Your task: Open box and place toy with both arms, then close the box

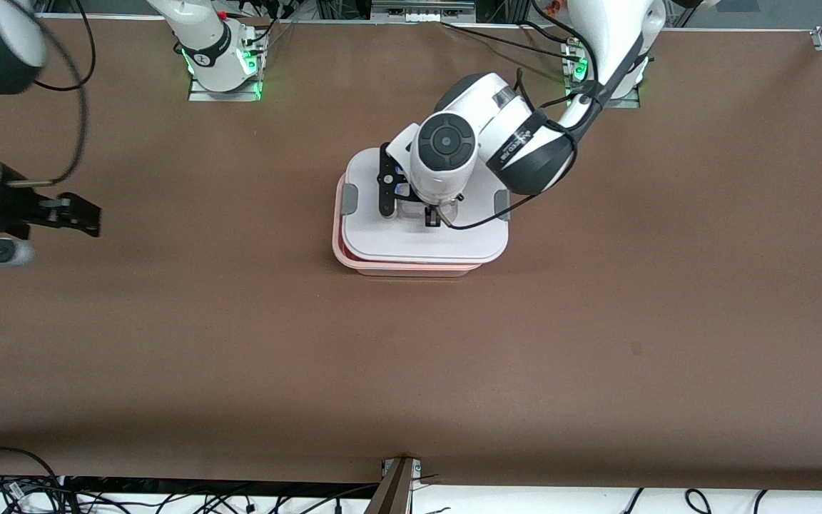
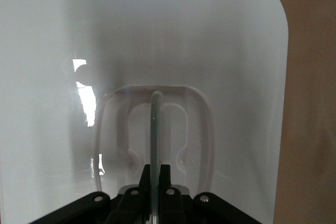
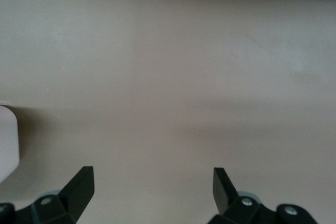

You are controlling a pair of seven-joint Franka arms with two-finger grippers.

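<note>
One box [image 1: 422, 243] sits at frame centre on the bench [image 1: 596, 321], white lid [image 1: 447, 239] held just above it, contents hidden. Above it, the left claw [image 1: 431, 218] pinches the lid's clear handle [image 2: 155, 129]. At the frame's left edge, the right claw [image 3: 152, 184] moves, spread wide over bare bench.

High front camera faces both arms; left wrist camera shares its lid [image 1: 425, 239] close-up.

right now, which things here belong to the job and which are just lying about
Job: box, lid, left end effector shut on the handle, right end effector open, moving over the table. No toy in view.
Lying about: cables at the table's near edge.
</note>
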